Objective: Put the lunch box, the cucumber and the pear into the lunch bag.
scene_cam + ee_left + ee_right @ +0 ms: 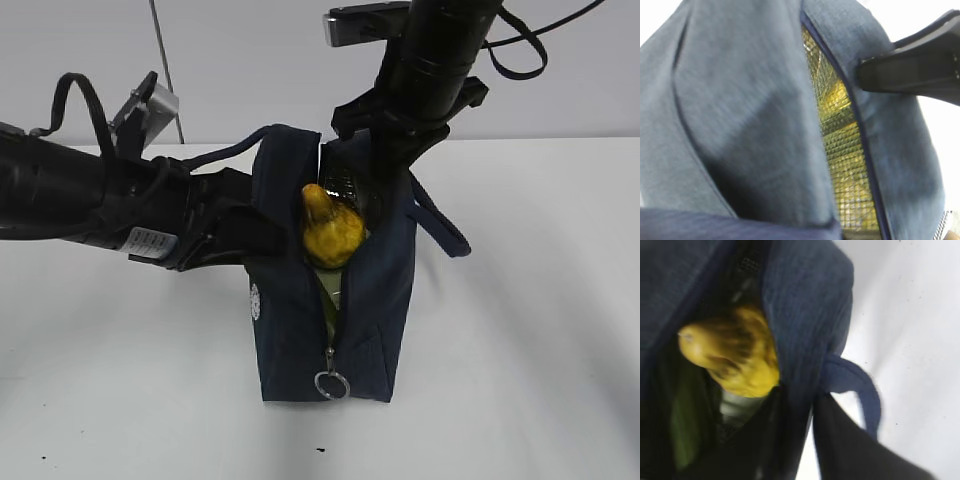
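One pear (332,232) sits in one lunch bag (300,340); both pincers are partly open.

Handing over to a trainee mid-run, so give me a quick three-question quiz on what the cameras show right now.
1. True or false: the pear sits in the open top of the lunch bag.
2. Which item lies green beside the pear in the right wrist view: A cucumber, B banana, C apple?
3. Fill in: the metal ring pull hangs at the bag's ____ end, nearest the exterior camera.

Key: 1 true. 2 A. 3 front.
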You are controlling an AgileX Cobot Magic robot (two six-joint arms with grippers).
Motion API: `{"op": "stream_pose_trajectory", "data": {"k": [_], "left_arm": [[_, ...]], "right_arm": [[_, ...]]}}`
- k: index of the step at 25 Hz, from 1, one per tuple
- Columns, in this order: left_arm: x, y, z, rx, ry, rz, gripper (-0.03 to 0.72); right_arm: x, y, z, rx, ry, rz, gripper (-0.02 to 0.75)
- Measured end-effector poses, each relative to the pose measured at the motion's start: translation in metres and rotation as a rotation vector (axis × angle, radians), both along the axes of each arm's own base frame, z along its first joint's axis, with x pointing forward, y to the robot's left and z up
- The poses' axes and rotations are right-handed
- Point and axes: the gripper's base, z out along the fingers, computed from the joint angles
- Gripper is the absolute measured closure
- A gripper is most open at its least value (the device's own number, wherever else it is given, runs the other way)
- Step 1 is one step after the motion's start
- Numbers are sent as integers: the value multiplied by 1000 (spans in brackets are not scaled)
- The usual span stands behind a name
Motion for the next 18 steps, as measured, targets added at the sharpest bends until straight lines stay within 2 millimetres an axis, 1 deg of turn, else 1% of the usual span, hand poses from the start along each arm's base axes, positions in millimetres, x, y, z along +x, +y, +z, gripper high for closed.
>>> {"op": "stream_pose_trajectory", "data": {"k": [1, 2, 3, 5, 6, 8, 13, 16, 18], "left_arm": [[0, 0, 0, 0, 1, -2, 458], [0, 0, 0, 1, 0, -5, 428], [-1, 0, 0, 3, 0, -9, 400], [-2, 0, -1, 9, -1, -27, 373], [-3, -1, -1, 9, 2, -43, 366], [-7, -1, -1, 12, 9, -90, 359], [-14, -1, -4, 46, 13, -186, 357], [-15, 0, -5, 73, 2, -207, 357], [-16, 0, -5, 79, -10, -234, 357]], "right_arm": [[0, 1, 0, 7, 3, 0, 552], [-1, 1, 0, 15, 6, -1, 466], [-1, 1, 0, 17, 7, -1, 428], [-1, 2, 0, 26, 11, -1, 273], [-1, 3, 0, 31, 13, -1, 232], [-2, 4, 0, 43, 18, -2, 201], [-2, 5, 1, 51, 18, 18, 193], [-5, 4, 9, 60, -1, 24, 193], [-10, 2, 22, 71, -28, 27, 196]]}}
